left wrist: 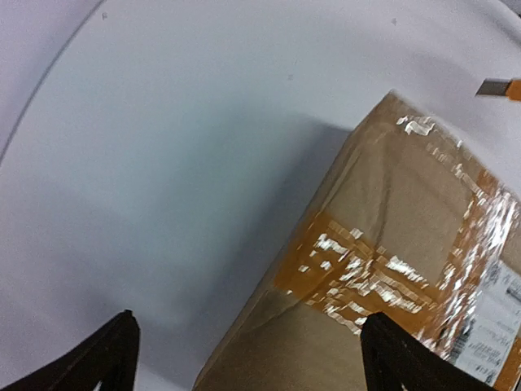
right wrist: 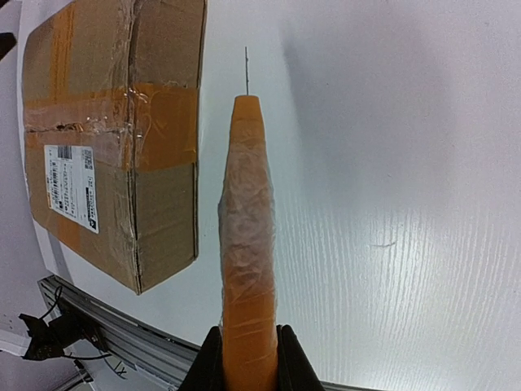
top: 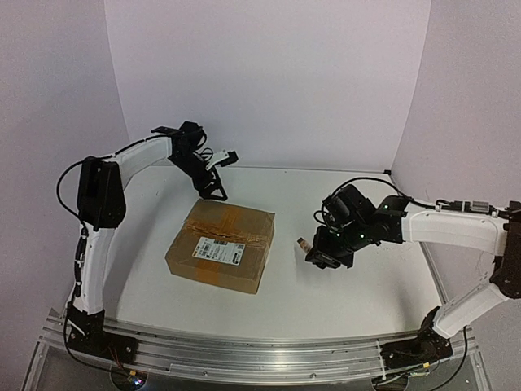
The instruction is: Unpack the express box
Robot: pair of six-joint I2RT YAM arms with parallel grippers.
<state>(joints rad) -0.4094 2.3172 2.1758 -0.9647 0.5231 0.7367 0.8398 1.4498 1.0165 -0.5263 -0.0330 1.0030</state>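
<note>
Two arms flanked the flat brown corrugated cardboard express box [top: 220,244]. It lay near the middle of the white tabletop [top: 350,301], white barcode label [top: 218,251] facing up. Shiny tan tape strips [right wrist: 159,122] crossed the top w/ no cut visible.

Left gripper [top: 213,189] hovered over the box's far-left corner, jaws spread wide, nothing in them, and apparently clear of the cardboard. Right gripper [top: 322,254] sat just right of the box, apart from it. Its fingers were clamped on a slim orange utility knife, seemingly film-wrapped [right wrist: 247,236]. The thin blade [right wrist: 247,65] was out in front, running approx. parallel to the box's right side.

Step in hand, by my read, was slitting the tape, and the task looked barely begun. Doing it well would mean:
- Bringing the left gripper down first to pin the far corner so the box couldn't slide.
- Swinging the knife tip onto the top seam, blade shallow, thru tape only and not into the contents.
- One steady pass along the seam, away from the left gripper.

The grip sat far back on the handle, so the tip could wander. Slow was the safer pace.
</note>
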